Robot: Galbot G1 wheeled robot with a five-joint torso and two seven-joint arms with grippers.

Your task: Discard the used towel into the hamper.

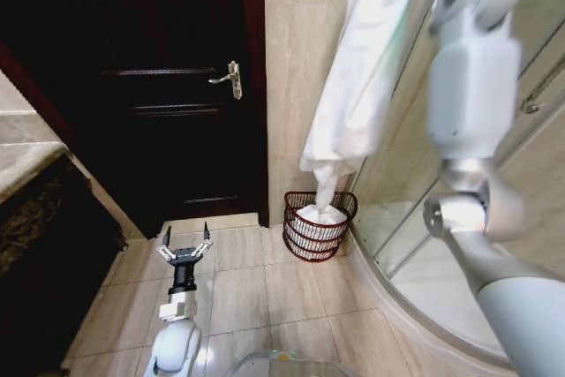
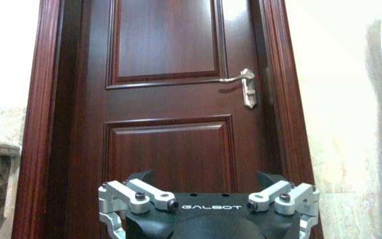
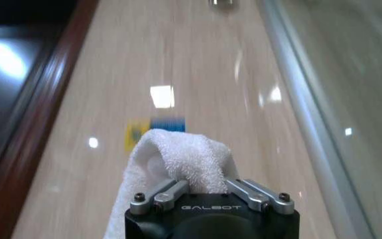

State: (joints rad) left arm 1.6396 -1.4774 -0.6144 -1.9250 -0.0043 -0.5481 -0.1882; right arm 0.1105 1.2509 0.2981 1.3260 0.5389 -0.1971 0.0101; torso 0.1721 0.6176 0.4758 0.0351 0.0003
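Tiled bathroom floor by dark door: hamper (image 1: 320,225) against wall, towel (image 1: 353,86) hanging into it from raised right gripper (image 3: 208,191), jaws clamped on cloth; left gripper (image 1: 184,249) low, spread, empty; lowering step underway, release judged next.

One towel (image 1: 353,86), one hamper (image 1: 320,225), one door (image 1: 150,86) with one handle (image 1: 228,79), and two pincers: left (image 1: 184,241) low, right (image 3: 208,191) holding the towel.
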